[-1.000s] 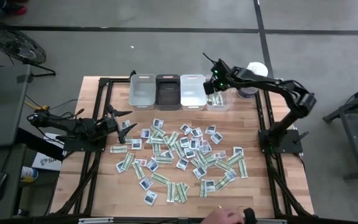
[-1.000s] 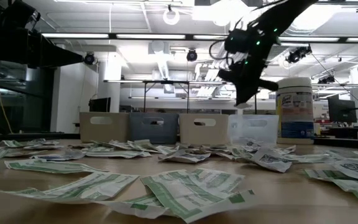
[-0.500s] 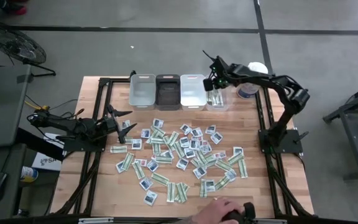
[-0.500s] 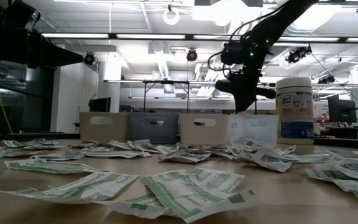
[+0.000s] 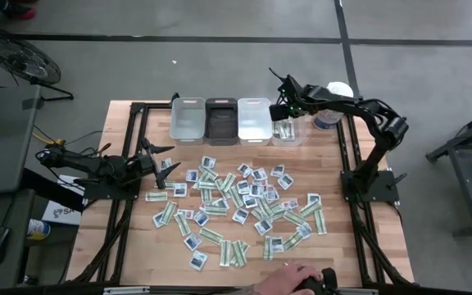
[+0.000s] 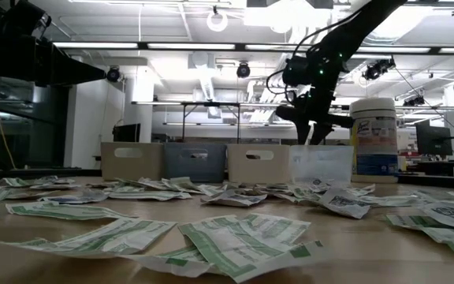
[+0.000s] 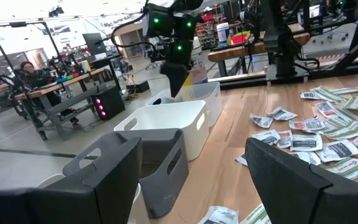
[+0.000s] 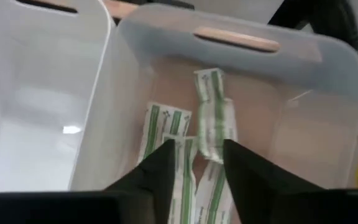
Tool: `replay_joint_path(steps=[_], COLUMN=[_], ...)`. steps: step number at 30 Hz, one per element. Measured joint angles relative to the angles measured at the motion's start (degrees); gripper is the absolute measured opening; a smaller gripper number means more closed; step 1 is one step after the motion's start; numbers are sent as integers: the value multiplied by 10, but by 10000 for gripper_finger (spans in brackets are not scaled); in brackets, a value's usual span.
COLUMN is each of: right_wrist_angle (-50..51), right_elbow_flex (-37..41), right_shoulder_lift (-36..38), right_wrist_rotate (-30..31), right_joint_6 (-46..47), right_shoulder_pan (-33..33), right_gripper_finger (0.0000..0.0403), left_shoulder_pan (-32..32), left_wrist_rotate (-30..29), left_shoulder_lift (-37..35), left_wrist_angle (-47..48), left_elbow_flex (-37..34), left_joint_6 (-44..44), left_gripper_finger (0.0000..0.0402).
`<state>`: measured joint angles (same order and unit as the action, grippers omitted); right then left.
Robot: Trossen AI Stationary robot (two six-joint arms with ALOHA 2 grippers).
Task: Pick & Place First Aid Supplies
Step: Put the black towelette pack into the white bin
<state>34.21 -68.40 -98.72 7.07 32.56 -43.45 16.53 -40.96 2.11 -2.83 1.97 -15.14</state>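
Right wrist view: looks down into clear bin (image 8: 328,81), with right gripper (image 8: 194,162) poised over it, fingers (image 8: 160,168) parted, gripping nothing. Shows several green-and-white strip packets (image 8: 213,118) lying on the bin floor, one directly between the fingertips, contact not determinable. High view: places right gripper (image 5: 283,111) above the rightmost of four bins along the table's far edge, namely clear bin (image 5: 288,139), white bin (image 5: 254,120), dark bin (image 5: 220,119) and light grey bin (image 5: 188,120). Locates white canister (image 5: 331,93) just beside the clear bin, on its right. Shows scattered packets (image 5: 240,205), green-and-white strips mixed with squarish white ones, spread across the middle of wooden table (image 5: 129,246). Places left gripper (image 5: 168,166) high over the table's left side, well apart from the bins, fingers spread wide, empty. Shows a person's hand (image 5: 297,277) at the table's near edge. Low view: confirms right gripper (image 6: 315,130) hanging above clear bin (image 6: 320,166), canister (image 6: 374,138) beside it.
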Motion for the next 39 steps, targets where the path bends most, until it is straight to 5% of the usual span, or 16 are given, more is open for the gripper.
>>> replay_joint_path(steps=[8,23,39], right_wrist_angle=[15,157,116], right_elbow_flex=[0,22,234], right_shoulder_lift=[26,172,323], right_wrist_rotate=[-60,-13,-25], right_joint_6=[-3,-86,108], right_shoulder_pan=[9,112,286], right_gripper_finger=[200,204,204], left_shoulder_pan=[0,0,0], left_wrist_rotate=[0,0,0], left_shoulder_lift=[0,0,0], left_wrist_angle=[0,0,0], left_elbow_flex=[0,0,0], left_joint_6=[0,0,0], left_gripper_finger=[280,280,280])
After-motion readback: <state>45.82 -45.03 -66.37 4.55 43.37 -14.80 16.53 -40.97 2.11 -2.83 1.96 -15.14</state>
